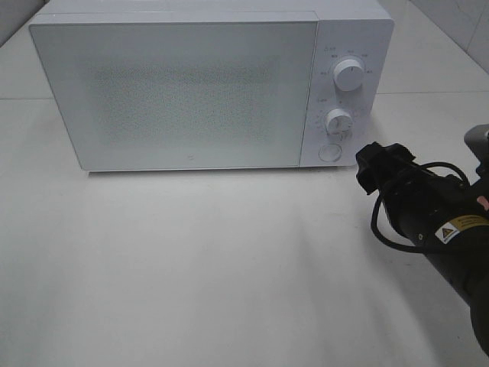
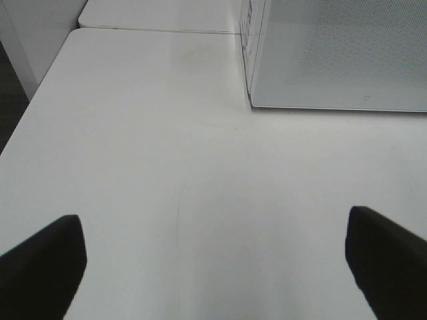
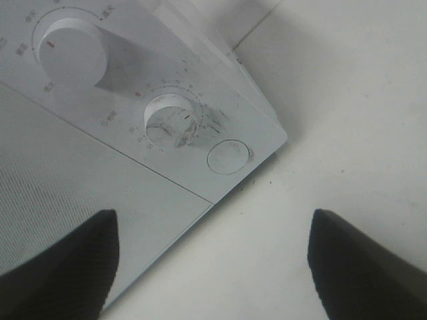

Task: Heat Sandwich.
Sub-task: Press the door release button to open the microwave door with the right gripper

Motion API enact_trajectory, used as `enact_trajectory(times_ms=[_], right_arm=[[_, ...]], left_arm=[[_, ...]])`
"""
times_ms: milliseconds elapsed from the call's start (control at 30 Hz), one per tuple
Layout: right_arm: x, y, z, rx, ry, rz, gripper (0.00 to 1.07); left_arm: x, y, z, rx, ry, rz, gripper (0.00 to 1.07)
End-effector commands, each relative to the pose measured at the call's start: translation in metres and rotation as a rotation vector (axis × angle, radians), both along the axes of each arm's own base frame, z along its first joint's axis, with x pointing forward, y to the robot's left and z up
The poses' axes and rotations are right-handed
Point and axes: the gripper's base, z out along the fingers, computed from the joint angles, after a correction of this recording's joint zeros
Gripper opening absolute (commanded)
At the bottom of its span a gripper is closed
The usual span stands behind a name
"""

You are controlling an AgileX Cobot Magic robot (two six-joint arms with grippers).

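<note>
R arm (image 1: pixel 435 222) hovering by microwave (image 1: pixel 183 92) door button (image 1: pixel 330 152), far right; R jaws spread, empty, prob. lining up a press. L jaws hanging wide over tabletop (image 2: pixel 167 133). Sandwich not showing; door shut.

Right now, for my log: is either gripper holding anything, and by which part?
Nothing is held: the left gripper and the right gripper are both open and empty.

High cam down on microwave (image 1: pixel 176 92); L wrist low over table (image 2: pixel 167 200), R wrist close at lower dial (image 3: pixel 172 120); microwave shared.
</note>
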Motion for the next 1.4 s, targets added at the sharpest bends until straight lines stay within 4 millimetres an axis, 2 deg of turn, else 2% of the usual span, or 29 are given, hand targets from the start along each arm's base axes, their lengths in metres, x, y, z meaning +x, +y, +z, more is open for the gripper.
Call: enact_trajectory(times_ms=[33,67,167,333,433,467,500,600,633,667,767,1100,1400], right_arm=[[-0.001,0.001,0.000,0.157,0.012,-0.042,0.76],[-0.001,0.001,0.000,0.268,0.019,-0.078,0.76],[-0.001,0.001,0.000,0.456,0.033,-0.135,0.76],[-0.001,0.001,0.000,0.590,0.042,-0.178,0.71],[-0.001,0.001,0.000,0.634,0.045,-0.193,0.63],[-0.001,0.001,0.000,0.651,0.046,-0.198,0.55],[-0.001,0.001,0.000,0.651,0.046,-0.198,0.55],[-0.001,0.001,0.000,0.695,0.049,-0.213,0.36],[-0.001,0.001,0.000,0.695,0.049,-0.213,0.36],[-0.001,0.001,0.000,0.704,0.054,-0.216,0.22],[-0.001,0.004,-0.003,0.704,0.092,-0.213,0.00],[0.003,0.007,-0.004,0.708,0.135,-0.218,0.01],[0.023,-0.001,-0.010,0.683,0.150,-0.213,0.00]], left_arm=[[-0.004,0.000,0.000,0.000,-0.035,0.003,1.03],[-0.004,0.000,0.000,0.000,-0.035,0.003,1.03],[-0.004,0.000,0.000,0.000,-0.035,0.003,1.03],[-0.004,0.000,0.000,0.000,-0.035,0.003,1.03],[-0.004,0.000,0.000,0.000,-0.035,0.003,1.03],[-0.004,0.000,0.000,0.000,-0.035,0.003,1.03],[-0.004,0.000,0.000,0.000,-0.035,0.003,1.03],[-0.004,0.000,0.000,0.000,-0.035,0.003,1.03],[-0.004,0.000,0.000,0.000,-0.035,0.003,1.03],[-0.004,0.000,0.000,0.000,-0.035,0.003,1.03],[-0.004,0.000,0.000,0.000,-0.035,0.003,1.03],[-0.004,0.000,0.000,0.000,-0.035,0.003,1.03],[-0.004,0.000,0.000,0.000,-0.035,0.003,1.03]])
